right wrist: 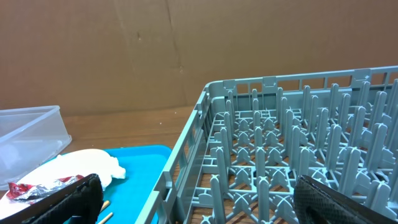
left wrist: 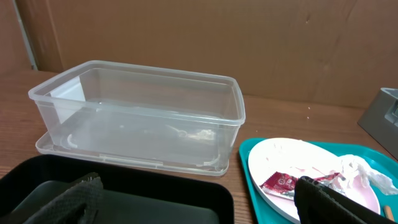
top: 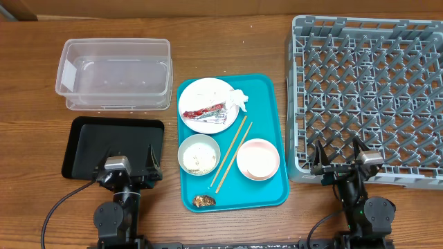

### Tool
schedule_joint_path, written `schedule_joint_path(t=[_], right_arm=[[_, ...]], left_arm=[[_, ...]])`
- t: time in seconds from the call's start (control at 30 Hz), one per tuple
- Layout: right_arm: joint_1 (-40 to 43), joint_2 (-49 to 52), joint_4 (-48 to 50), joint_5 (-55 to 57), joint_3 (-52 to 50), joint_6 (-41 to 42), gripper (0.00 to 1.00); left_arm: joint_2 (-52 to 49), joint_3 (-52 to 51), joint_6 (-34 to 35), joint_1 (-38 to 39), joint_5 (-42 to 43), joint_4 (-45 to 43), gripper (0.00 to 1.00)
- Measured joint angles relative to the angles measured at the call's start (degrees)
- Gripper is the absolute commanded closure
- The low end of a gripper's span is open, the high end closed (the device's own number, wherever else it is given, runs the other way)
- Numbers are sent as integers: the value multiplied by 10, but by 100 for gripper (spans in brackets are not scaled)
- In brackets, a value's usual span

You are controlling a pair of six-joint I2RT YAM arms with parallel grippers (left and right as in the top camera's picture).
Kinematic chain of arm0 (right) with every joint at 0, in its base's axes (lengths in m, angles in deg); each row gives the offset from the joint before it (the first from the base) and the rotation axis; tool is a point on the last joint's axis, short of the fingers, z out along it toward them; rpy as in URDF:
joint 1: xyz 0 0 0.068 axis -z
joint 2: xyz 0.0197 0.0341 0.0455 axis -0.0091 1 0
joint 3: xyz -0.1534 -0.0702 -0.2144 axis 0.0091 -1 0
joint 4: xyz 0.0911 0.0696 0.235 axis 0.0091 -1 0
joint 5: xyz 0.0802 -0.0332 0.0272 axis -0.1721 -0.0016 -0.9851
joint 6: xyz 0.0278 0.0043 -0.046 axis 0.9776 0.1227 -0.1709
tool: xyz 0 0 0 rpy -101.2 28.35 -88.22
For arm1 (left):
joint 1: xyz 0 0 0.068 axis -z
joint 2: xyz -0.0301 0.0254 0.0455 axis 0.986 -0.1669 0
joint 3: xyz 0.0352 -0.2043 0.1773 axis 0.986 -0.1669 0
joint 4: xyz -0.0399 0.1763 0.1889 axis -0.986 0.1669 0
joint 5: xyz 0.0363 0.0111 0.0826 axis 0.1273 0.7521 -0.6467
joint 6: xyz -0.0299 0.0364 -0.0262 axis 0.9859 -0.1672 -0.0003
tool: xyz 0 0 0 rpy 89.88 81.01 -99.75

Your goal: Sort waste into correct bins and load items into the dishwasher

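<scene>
Dish rack (top: 293, 104) sits just beside teal tray (top: 271, 111); left end effector (top: 130, 160) and right end effector (top: 339, 159) gape empty.

Soft, even light falls from above, bright on the brown wooden table (top: 228, 221), with only faint shadows. The clear rectangular plastic tub (left wrist: 143, 118) carries mild glare. In both wrist views the black fingers (left wrist: 336, 202) sit close and blurred.

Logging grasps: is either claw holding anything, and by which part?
Nothing is held; left claw and right claw are both open, empty.
</scene>
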Motion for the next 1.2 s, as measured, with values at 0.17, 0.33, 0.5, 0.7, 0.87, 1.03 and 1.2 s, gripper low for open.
schedule_joint_path(t=[0.17,0.33,0.5,0.7,0.87,1.03,1.2], right_arm=[[0,0,0,0,0,0,0],[0,0,0,0,0,0,0],[0,0,0,0,0,0,0],[0,0,0,0,0,0,0],[0,0,0,0,0,0,0],[0,0,0,0,0,0,0],[0,0,0,0,0,30,0]], left_arm=[[0,0,0,0,0,0,0],[0,0,0,0,0,0,0],[0,0,0,0,-13,1,0],[0,0,0,0,-30,2,0],[0,0,0,0,-37,2,0],[0,0,0,0,-37,2,0],[0,0,41,0,-33,2,0]])
